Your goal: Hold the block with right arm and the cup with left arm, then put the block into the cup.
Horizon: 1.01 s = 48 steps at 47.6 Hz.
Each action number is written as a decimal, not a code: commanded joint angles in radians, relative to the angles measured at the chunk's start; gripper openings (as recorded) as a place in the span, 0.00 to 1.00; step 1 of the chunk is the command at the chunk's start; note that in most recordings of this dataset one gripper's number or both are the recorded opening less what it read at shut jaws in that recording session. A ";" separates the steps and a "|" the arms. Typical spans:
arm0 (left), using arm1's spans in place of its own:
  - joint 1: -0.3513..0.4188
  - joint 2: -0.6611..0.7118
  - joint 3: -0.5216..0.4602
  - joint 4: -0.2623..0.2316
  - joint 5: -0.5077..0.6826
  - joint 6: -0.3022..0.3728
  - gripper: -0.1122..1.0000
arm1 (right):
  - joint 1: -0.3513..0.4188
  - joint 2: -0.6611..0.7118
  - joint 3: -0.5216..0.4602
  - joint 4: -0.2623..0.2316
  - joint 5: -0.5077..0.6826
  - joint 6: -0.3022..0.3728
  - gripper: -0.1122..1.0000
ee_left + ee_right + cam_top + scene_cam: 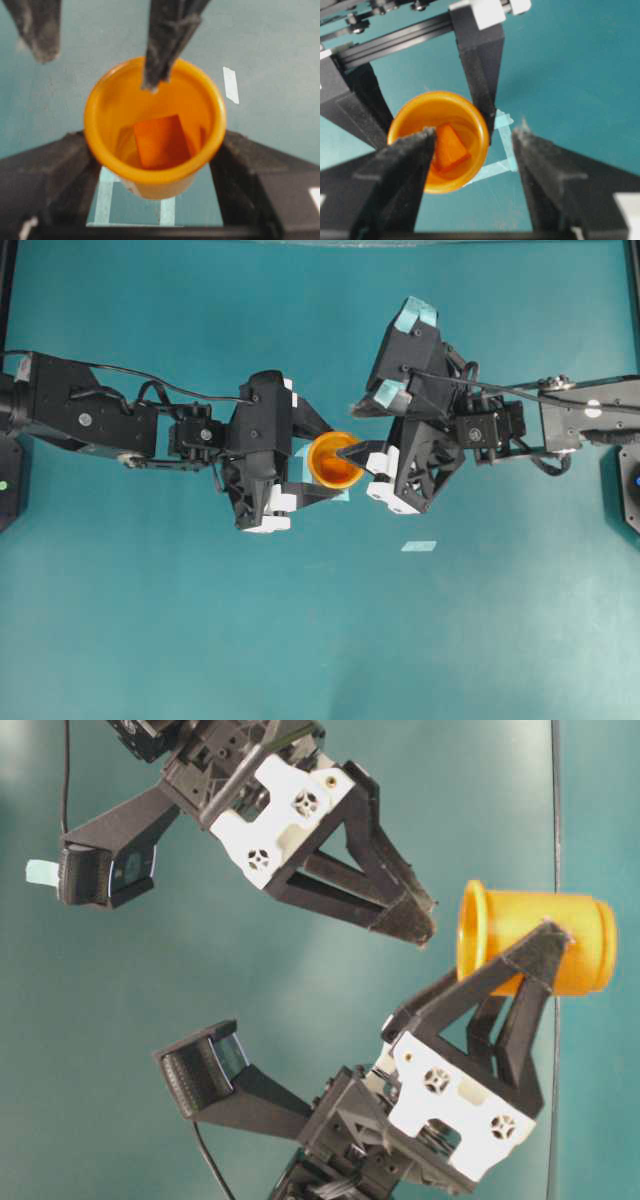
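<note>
Block (161, 141), a small orange cube, already lies inside the small round yellow-orange plastic cup (332, 460), tilted against the darker orange floor and wall, as both wrist views show. Nothing grips it now.

The left arm's pincer (312, 462) is clenched around the cup, 1 finger on each side of its wall, and the table-level view shows the black fingers (520, 982) crossing the cup's body just below the flared rim. That clasp keeps the mouth upward and steady over the pale blue tape square (131, 206) on the teal table (320, 640), which probably marks the cup's starting spot.

The right arm's pincer (470, 145), the one with light blue tape patches, stands released with its jaws wide apart. 1 finger (405, 160) hangs over the cup's mouth, its tip just above or inside the rim, and the other sits outside the cup above bare table. That spread fits a drop: jaws wide enough that the cube falls free without catching.

Judging by this, the placing step looks done. What remains, if anything, is lifting the right pincer clear without knocking the rim, since its near finger sits close to the cup wall. A separate pale blue tape strip (418, 546) lies on the table, well apart from both arms.
</note>
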 commanded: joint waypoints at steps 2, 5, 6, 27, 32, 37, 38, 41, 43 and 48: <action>0.002 -0.018 -0.011 0.003 -0.005 0.000 0.68 | -0.003 -0.014 -0.032 -0.005 -0.015 -0.002 0.67; 0.000 -0.018 -0.011 0.003 -0.005 0.000 0.68 | -0.003 -0.014 -0.032 -0.005 -0.023 -0.002 0.67; 0.002 -0.018 -0.011 0.003 -0.005 0.000 0.68 | -0.003 -0.014 -0.034 -0.005 -0.025 -0.002 0.67; 0.000 -0.018 -0.011 0.003 -0.005 0.000 0.68 | -0.003 -0.014 -0.034 -0.005 -0.081 -0.002 0.67; 0.000 -0.018 -0.011 0.003 -0.005 0.000 0.68 | -0.003 -0.014 -0.035 -0.005 -0.089 -0.002 0.67; 0.000 -0.018 -0.011 0.003 -0.005 0.000 0.68 | -0.003 -0.014 -0.038 -0.005 -0.095 -0.002 0.67; 0.000 -0.018 -0.011 0.003 -0.005 0.000 0.68 | -0.003 -0.014 -0.038 -0.005 -0.097 -0.002 0.67; 0.002 -0.018 -0.011 0.003 -0.005 0.000 0.68 | -0.003 -0.014 -0.038 -0.005 -0.101 -0.002 0.67; 0.000 -0.018 -0.011 0.003 -0.005 0.000 0.68 | -0.005 -0.014 -0.040 -0.005 -0.104 -0.002 0.67; 0.000 -0.018 -0.011 0.003 -0.005 0.000 0.68 | -0.003 -0.014 -0.038 -0.005 -0.109 -0.002 0.67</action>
